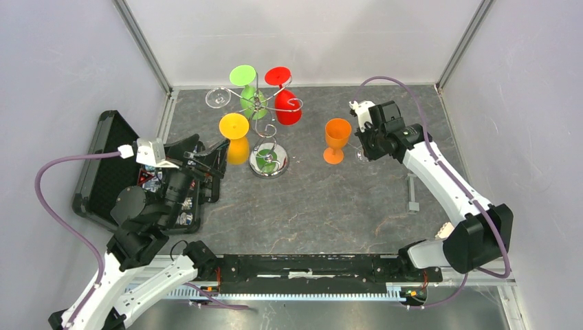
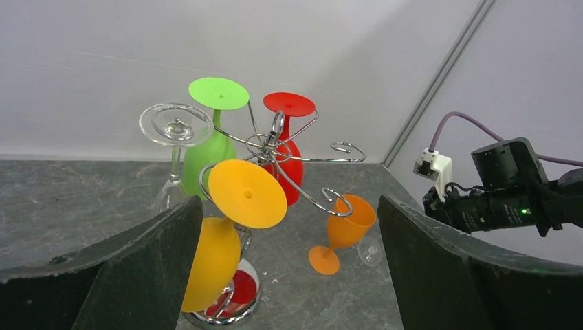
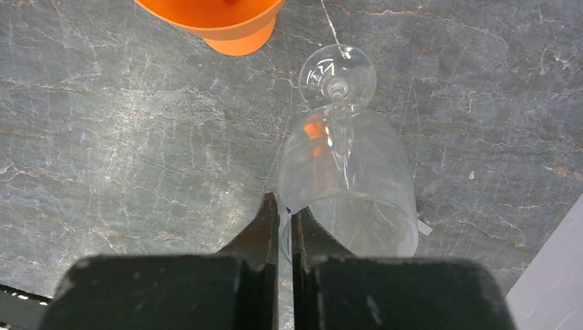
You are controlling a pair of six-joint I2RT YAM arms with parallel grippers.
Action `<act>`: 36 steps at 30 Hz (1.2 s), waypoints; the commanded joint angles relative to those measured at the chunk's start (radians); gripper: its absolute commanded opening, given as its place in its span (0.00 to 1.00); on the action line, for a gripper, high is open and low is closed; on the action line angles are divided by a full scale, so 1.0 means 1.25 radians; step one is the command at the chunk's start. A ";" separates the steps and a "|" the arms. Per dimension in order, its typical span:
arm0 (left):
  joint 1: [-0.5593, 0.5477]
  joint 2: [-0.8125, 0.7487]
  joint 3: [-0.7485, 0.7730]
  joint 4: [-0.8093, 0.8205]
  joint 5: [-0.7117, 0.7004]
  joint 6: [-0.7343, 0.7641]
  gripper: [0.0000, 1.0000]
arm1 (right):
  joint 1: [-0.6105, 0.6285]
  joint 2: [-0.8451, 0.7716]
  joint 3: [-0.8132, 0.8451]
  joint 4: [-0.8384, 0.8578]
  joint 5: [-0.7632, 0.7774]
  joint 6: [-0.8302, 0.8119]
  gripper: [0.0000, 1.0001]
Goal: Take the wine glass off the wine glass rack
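Note:
The wine glass rack (image 1: 278,167) (image 2: 340,146) stands at the middle back. Green (image 1: 251,102), red (image 1: 287,106), yellow (image 1: 237,148) and clear (image 1: 218,97) glasses hang upside down from it. My right gripper (image 3: 284,203) (image 1: 364,141) is shut on the rim of another clear wine glass (image 3: 344,185), which is upright with its foot (image 1: 362,157) at the table beside an upright orange glass (image 1: 336,141). To the left, my left gripper (image 1: 210,157) (image 2: 289,206) stands open and empty, close to the yellow glass (image 2: 213,258).
An open black case (image 1: 103,172) with small tools lies at the left under my left arm. A small grey metal piece (image 1: 412,192) lies at the right. White walls close in the back and both sides.

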 commanded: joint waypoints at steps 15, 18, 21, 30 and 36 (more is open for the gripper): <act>-0.002 0.025 0.002 0.018 0.047 0.014 1.00 | -0.020 0.030 0.011 0.019 -0.013 -0.037 0.08; -0.002 0.030 0.009 0.011 0.056 0.014 1.00 | -0.023 0.037 0.019 0.019 -0.014 -0.041 0.15; -0.002 0.034 0.014 0.005 0.058 0.013 1.00 | -0.027 0.048 0.030 0.019 -0.014 -0.045 0.24; -0.002 0.035 0.023 0.004 0.055 0.017 1.00 | -0.037 0.087 0.099 0.014 0.008 -0.042 0.39; -0.002 0.035 0.022 0.003 0.049 0.015 1.00 | -0.040 0.122 0.157 0.002 0.027 -0.046 0.46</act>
